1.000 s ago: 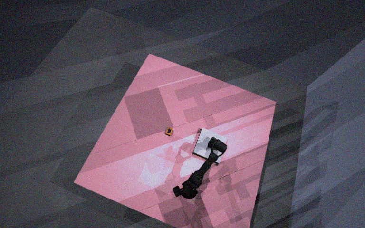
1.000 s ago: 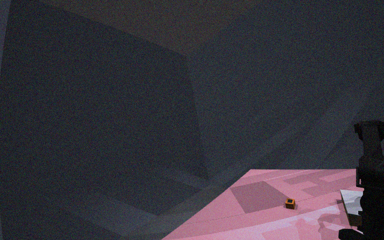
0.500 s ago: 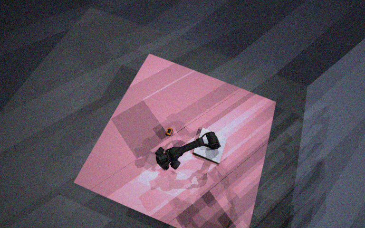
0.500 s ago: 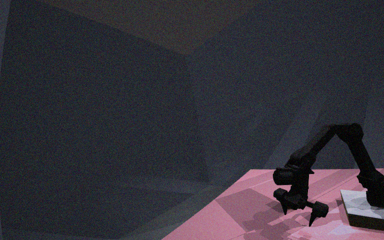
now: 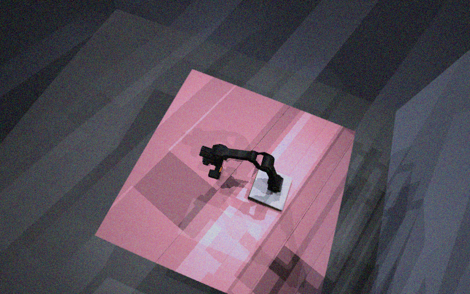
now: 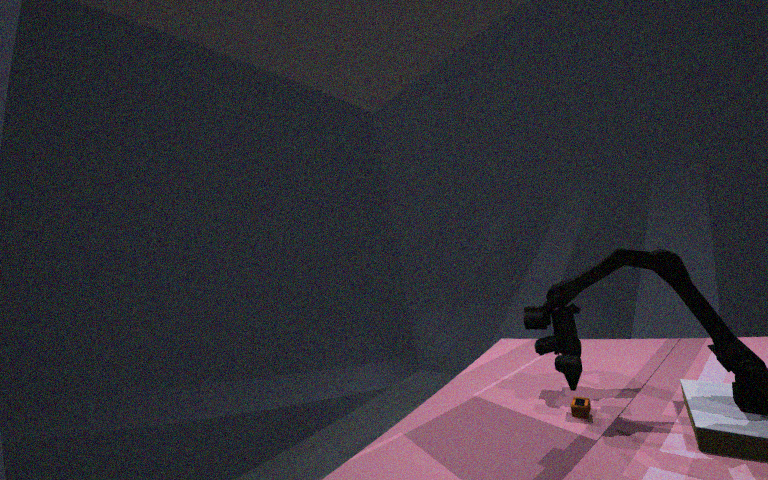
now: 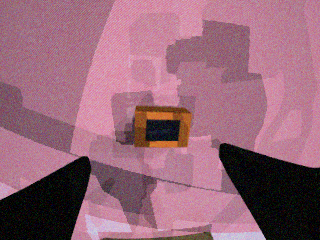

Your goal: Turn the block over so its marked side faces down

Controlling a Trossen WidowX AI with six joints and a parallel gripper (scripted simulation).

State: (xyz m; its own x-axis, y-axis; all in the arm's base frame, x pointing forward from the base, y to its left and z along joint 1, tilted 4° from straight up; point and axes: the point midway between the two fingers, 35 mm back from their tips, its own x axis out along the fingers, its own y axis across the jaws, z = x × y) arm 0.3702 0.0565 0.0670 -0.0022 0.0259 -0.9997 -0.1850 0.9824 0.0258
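A small orange block (image 6: 579, 414) (image 7: 141, 131) rests on the pink table (image 5: 145, 222) (image 6: 509, 447) (image 7: 45, 75). Its marked side, a dark rectangle, faces up. In the top view only a sliver of the block (image 5: 220, 169) shows beside the gripper. My gripper (image 6: 573, 389) (image 7: 156, 157) is open and empty, pointing down above the block. In the wrist view the fingers stand wide to the left and right, and the block lies between their lines, a little farther up the picture than the tips. The block's underside is hidden.
The arm's base stands on a white slab (image 5: 259, 199) (image 6: 730, 435) on the table. In the wrist view a drab edge (image 7: 165, 237) shows at the bottom. Dark shadows and pale light patches cross the table.
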